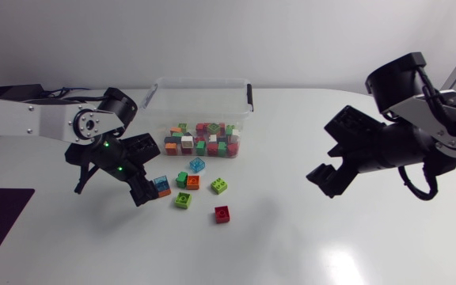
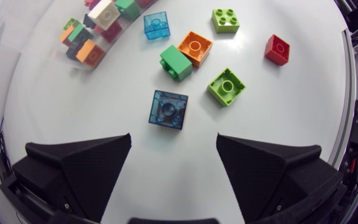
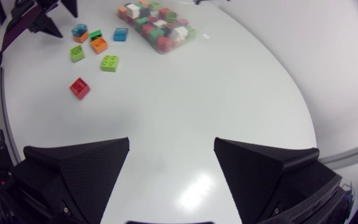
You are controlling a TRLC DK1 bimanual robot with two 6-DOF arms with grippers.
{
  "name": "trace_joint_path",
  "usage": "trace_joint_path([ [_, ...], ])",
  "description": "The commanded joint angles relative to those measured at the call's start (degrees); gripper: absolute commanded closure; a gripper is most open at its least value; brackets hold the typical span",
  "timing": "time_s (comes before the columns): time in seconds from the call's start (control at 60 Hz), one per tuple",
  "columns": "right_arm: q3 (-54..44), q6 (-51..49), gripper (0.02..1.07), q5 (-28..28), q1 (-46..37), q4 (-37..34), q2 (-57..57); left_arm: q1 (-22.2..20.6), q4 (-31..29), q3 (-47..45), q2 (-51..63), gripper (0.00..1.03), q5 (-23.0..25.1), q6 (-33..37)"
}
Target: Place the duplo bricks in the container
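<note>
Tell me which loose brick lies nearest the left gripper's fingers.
The translucent blue brick just ahead of the left gripper, centred before its open fingers. The second blue brick and the rest lie farther ahead.

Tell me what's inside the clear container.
The container holds a pile of duplo bricks crowded at one end: orange, white, green, red and dark ones show on top. Whatever lies under that top layer is covered, so the full count cannot be told.

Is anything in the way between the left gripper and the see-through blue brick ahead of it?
Nothing visible stands between the open left gripper and the translucent blue brick just ahead of it.
</note>
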Motion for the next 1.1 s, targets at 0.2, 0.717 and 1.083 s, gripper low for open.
trace_joint_path([
  [0.2,1.94,-6.73,0.11,-5.86,7.29,-1.39,6.40,-0.73,-0.69,5.79,7.90,0.14,0.76,7.34],
  [0.717,6.95,-14.11,0.14,-7.27,16.25,1.24,18.80,0.59,-0.69,10.97,17.22,0.57,4.10,12.62],
  [1.083,14.07,-19.21,0.17,-8.41,21.61,1.24,28.55,2.61,-3.94,12.82,15.28,0.71,8.06,15.52],
])
